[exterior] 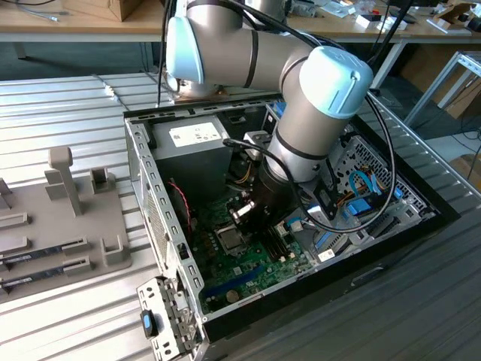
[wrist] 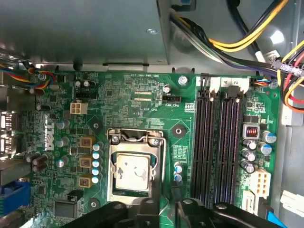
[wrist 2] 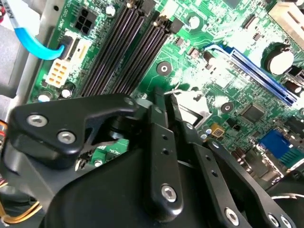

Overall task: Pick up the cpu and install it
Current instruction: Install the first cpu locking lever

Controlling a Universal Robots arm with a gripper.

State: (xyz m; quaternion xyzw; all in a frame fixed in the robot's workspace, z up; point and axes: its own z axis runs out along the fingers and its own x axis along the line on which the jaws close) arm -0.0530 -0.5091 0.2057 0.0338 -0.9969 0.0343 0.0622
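Observation:
The cpu (wrist: 133, 173), a silvery square chip with smears on its top, lies flat in the metal-framed socket (wrist: 112, 164) on the green motherboard. In the exterior view the socket (exterior: 229, 239) sits low in the open computer case, with my gripper (exterior: 242, 218) hanging just above it, toward the memory slots. In the second wrist view my gripper (wrist 2: 165, 97) has its two black fingers a small gap apart over the board with nothing between them. In the first wrist view my gripper (wrist: 164, 206) is beside the socket and does not touch the cpu.
Black memory slots (wrist: 218, 142) run alongside the socket. The power supply (exterior: 192, 147) and bundles of cables (wrist: 247, 42) crowd the case's back. Case walls (exterior: 154, 203) close in the board. A grey fixture (exterior: 68, 218) holding memory sticks lies at the exterior view's left.

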